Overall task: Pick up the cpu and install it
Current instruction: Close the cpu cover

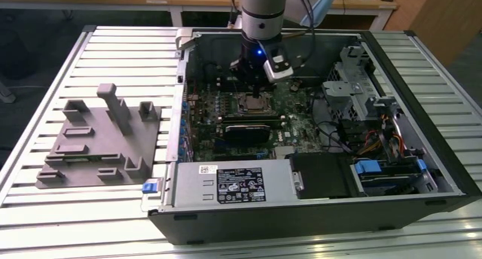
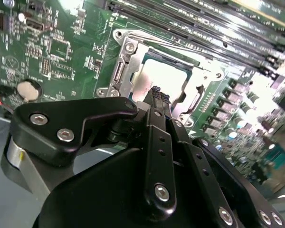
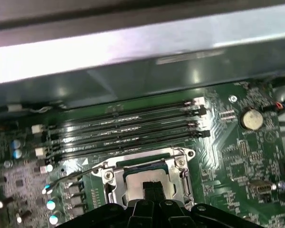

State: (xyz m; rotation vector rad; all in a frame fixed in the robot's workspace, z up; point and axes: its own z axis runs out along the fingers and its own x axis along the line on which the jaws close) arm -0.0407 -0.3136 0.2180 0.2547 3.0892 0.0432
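The cpu (image 2: 164,76) is a small square chip with a pale silvery top. It lies flat in the motherboard socket (image 1: 252,105), framed by the socket's metal bracket (image 3: 113,176). In the first wrist view the cpu (image 3: 133,180) is partly covered by my fingertips. My gripper (image 2: 156,94) hangs straight over the socket inside the open computer case, its black fingers (image 3: 153,189) shut together with nothing between them, their tips at or just above the chip's top. In the exterior view the gripper (image 1: 256,92) is at the end of the arm, low over the board.
Memory slots (image 3: 128,128) run beside the socket. A black block (image 1: 245,129) sits just in front of it. The silver power-supply box (image 1: 233,183) fills the case's near side, with drive cages (image 1: 354,84) on the exterior view's right. A grey fixture plate (image 1: 98,140) lies outside the case.
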